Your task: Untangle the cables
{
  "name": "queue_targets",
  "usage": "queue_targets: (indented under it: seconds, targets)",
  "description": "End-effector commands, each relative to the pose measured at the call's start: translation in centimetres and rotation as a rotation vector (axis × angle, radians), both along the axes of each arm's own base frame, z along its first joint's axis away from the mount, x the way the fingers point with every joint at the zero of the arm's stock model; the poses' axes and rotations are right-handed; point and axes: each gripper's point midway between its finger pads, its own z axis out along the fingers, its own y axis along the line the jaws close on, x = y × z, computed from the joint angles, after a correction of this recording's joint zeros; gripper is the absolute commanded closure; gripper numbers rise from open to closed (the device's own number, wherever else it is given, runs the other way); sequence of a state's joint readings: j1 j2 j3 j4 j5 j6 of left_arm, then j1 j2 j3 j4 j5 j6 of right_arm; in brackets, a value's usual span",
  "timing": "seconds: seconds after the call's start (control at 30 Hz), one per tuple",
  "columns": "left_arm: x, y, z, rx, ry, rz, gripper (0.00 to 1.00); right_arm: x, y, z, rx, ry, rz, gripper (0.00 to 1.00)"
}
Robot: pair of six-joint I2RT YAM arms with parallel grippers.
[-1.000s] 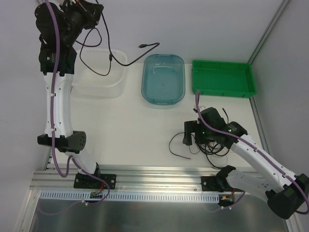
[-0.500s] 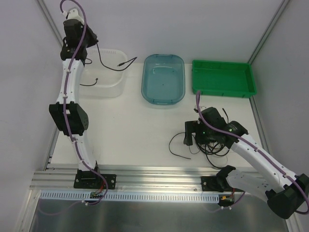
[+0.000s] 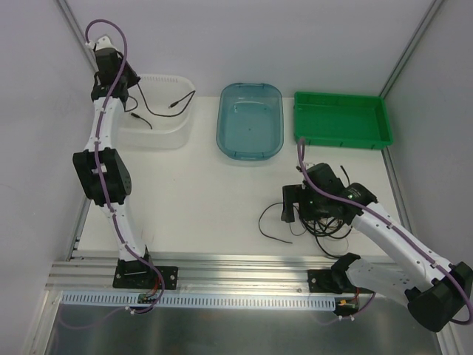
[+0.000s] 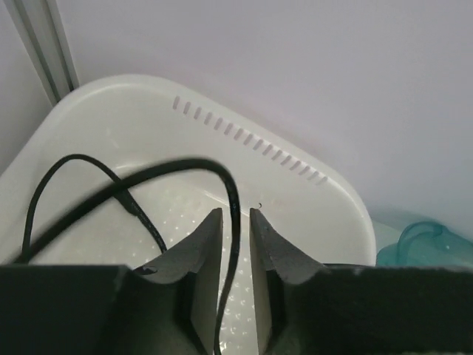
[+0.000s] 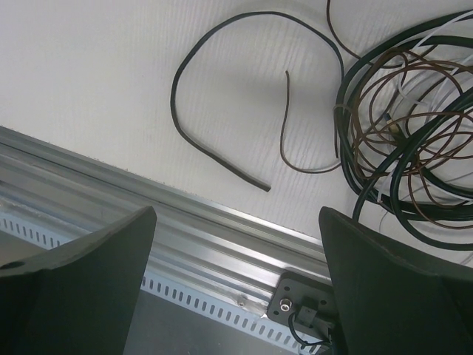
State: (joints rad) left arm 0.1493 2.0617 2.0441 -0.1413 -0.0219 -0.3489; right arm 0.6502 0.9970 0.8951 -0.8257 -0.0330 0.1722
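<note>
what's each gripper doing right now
left gripper: jaws nearly closed around a thin black cable, grip cannot be told
right gripper: jaws wide open, holding nothing

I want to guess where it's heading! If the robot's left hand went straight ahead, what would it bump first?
A black cable runs between the fingers of the left hand. Beyond that, it would probably hit the inside of the white tub, though depth is hard to judge.

Black, white, brown cables (image 3: 324, 225) tangled; black cable (image 4: 177, 166) over tub (image 4: 314, 214)
</note>
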Motion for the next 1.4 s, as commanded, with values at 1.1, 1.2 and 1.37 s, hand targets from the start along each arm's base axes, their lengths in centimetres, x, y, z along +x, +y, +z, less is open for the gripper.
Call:
queue_targets:
  seconds: [1.1, 1.2, 1.37]
  targets:
    - [-42.1, -30.7, -13.4, -0.243, 0.387, -0.879, 0.01, 3.1, -7.6, -9.1, -0.060, 0.077, -0.464, 0.25]
    - [-44.5, -30.7, -16.1, -0.274, 0.456, -0.865, 0.01, 3.3, -6.6, -10.4, -0.049, 0.100, -0.422, 0.38]
    - [-45.6, -30.7, -17.1, -0.274, 0.473, -0.858, 0.01, 3.5, -1.2, -9.0, -0.029, 0.072, -0.235, 0.70]
